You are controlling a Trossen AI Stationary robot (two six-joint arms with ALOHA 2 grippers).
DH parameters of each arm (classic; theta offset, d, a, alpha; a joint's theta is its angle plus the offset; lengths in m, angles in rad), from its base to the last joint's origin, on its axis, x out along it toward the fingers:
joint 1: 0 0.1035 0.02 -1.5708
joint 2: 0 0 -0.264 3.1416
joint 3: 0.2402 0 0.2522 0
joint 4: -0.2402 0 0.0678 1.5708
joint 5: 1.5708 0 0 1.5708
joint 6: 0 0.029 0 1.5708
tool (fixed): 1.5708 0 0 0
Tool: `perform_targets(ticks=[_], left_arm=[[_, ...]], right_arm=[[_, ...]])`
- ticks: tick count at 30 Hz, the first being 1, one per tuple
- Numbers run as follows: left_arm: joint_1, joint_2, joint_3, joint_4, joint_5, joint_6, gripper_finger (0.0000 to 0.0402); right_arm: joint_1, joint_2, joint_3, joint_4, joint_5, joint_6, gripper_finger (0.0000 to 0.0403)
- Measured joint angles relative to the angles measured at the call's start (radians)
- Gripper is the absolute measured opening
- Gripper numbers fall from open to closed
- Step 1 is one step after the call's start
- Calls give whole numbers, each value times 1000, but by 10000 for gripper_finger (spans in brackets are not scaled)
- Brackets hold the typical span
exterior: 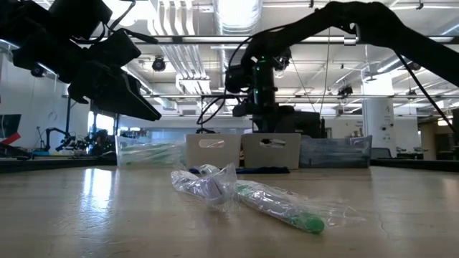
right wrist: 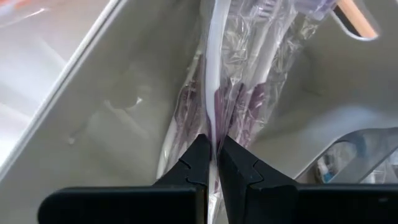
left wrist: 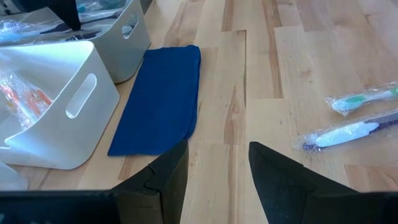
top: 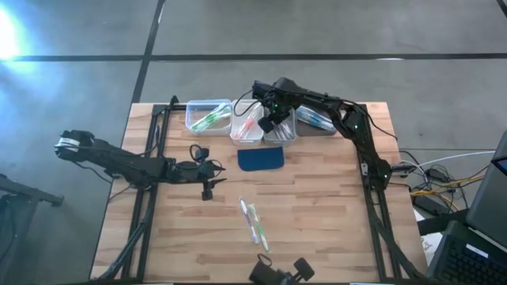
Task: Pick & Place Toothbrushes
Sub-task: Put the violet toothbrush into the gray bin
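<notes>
1. Glare and crinkled plastic hide most detail inside the 4 bins at the table's 12 o'clock edge; in the high view their contents show only as coloured streaks.
2. Clear bin, first in the row: green-accented toothbrushes lie in it.
3. White bin beside it: orange-red-accented toothbrushes in wrappers, seen through the left wrist view as a blur of orange.
4. Grey bin, third in the row, is largely covered by the right arm; the right wrist view looks into it at wrapped toothbrushes with purplish-grey accents leaning against its wall.
5. Dark bin, last in the row: blue or teal-accented toothbrushes, partly under the arm.
6. Right gripper sits in the grey bin with its fingers drawn together, pinching the thin white handle of 1 wrapped toothbrush.
7. Left gripper hovers at the table's 9 o'clock side, fingers apart, holding nothing, pointing toward the blue pad lying flat just at 6 o'clock of the bins.
8. Loose toothbrushes lie wrapped on the wood toward 6 o'clock from the pad, well apart from it: 1 with green accents, 1 with a dark blue-grey handle. The wrappers blur their bristles in the low view.
</notes>
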Motion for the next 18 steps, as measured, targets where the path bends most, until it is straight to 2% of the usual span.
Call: perform_targets(ticks=[15, 18], left_arm=[[0, 0, 0, 0, 0, 0, 175], [0, 0, 0, 0, 0, 0, 175]], right_arm=[[-23, 0, -52, 18, -48, 31, 14], [-23, 0, -55, 20, -47, 26, 29]])
